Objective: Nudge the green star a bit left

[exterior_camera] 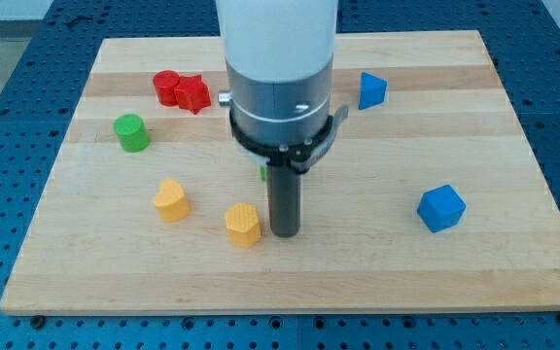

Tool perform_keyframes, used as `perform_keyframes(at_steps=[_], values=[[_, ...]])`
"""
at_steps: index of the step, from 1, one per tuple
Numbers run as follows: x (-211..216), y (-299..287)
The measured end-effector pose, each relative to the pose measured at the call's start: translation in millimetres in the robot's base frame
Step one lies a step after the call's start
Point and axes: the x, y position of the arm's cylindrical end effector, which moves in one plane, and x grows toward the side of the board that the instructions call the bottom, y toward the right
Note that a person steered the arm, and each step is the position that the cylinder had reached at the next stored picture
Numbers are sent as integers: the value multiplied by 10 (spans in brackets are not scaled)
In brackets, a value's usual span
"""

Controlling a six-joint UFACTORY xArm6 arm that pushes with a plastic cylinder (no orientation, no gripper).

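The green star (262, 173) is almost wholly hidden behind the arm. Only a thin green sliver shows at the left edge of the rod, near the board's middle. My tip (284, 234) rests on the board below that sliver, toward the view's bottom. It stands just right of a yellow block (244, 225). I cannot tell whether the rod touches the green star.
A red cylinder (167, 86) and a red star (194, 94) sit together at the top left. Below them are a green cylinder (131, 132) and a yellow heart (171, 199). A blue block (371, 89) is at top right and a blue cube (441, 208) at right. The wooden board (513, 282) lies on a blue table.
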Motion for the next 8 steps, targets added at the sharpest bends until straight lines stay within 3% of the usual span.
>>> perform_keyframes(at_steps=[2,4,6,7,8], values=[[74,-710],[79,-901],[161,-138],[-36,295],[-317,370]])
